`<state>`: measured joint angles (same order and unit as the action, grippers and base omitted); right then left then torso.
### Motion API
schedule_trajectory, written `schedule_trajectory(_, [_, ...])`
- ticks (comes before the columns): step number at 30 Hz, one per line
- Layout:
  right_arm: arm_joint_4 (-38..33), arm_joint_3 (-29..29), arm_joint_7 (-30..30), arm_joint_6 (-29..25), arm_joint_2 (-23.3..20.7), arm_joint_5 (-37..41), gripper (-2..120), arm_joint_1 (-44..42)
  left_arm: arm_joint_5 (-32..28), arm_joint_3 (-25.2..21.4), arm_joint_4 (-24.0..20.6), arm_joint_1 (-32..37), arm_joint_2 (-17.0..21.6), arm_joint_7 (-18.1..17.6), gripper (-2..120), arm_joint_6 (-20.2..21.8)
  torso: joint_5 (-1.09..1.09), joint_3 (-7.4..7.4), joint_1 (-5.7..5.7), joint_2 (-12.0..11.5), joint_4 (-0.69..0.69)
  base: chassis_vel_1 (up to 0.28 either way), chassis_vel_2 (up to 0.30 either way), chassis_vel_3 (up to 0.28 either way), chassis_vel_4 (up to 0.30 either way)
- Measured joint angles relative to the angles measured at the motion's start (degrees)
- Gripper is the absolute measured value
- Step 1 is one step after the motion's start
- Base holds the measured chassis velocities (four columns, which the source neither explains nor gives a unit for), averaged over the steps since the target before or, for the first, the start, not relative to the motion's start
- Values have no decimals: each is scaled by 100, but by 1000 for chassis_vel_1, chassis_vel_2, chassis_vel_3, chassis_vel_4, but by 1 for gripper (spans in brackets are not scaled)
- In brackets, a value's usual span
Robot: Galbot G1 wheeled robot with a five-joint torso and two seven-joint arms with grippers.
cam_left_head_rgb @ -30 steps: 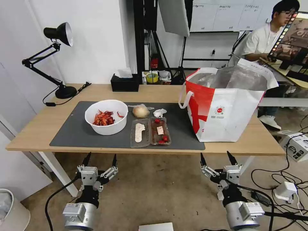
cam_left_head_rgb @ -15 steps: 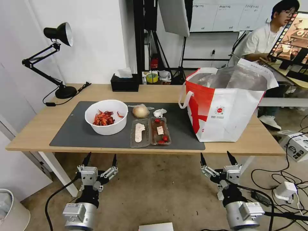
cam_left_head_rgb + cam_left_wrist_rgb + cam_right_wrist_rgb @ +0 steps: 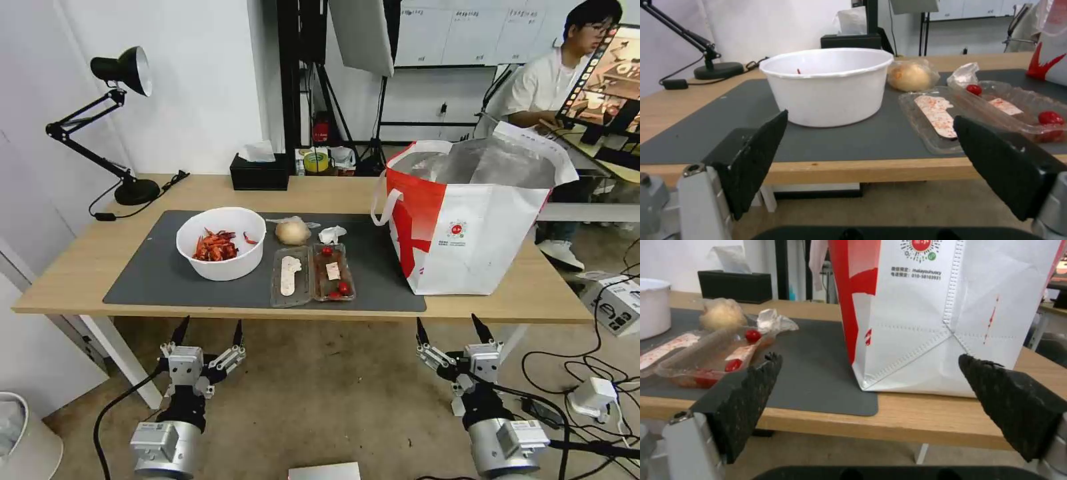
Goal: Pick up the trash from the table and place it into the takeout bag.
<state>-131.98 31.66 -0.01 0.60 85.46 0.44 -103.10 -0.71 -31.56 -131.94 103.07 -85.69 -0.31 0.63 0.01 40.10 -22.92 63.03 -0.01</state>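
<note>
Trash sits all together on the dark mat of the table, and I have not picked any of it up yet. I see the white bowl with red shells in it. Just beside it lies the clear tray with little tomatoes. Behind the tray are the wrapped ball and the crumpled tissue. The takeout bag stands on the far right end of the mat, top open, well apart from the bowl.

My left gripper points level, in front of the table edge, on the near side of the bowl. Its jaws are wide apart and hold nothing. My right gripper points level too, on the near side of the bag, jaws wide apart and empty.

I think this is the very start: choosing what to grab first. Next I would need to move an arm forward over the table edge and bring the open jaws around one piece.
</note>
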Motion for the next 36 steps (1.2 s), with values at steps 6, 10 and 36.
schedule_trajectory(6, [-194, 164, -36, 558, -363, 353, 100, 50, -339, -32, -162, -34, 128, -196, 100, 398, -1, 0, 0, 0, 0, 0, 0, 0, 0])
schedule_trajectory(10, [-374, 318, -81, 1095, -709, 687, 100, 100, -758, -78, -374, -83, 292, -443, 100, 903, 0, 0, 0, 0, 0, 0, 0, 0, 0])
schedule_trajectory(36, [-869, 736, -175, 3132, -1989, 1968, 100, 347, -2814, -279, -1153, -329, 1093, -1600, 100, 3374, -1, 0, 0, 0, 0, 0, 0, 0, 0])
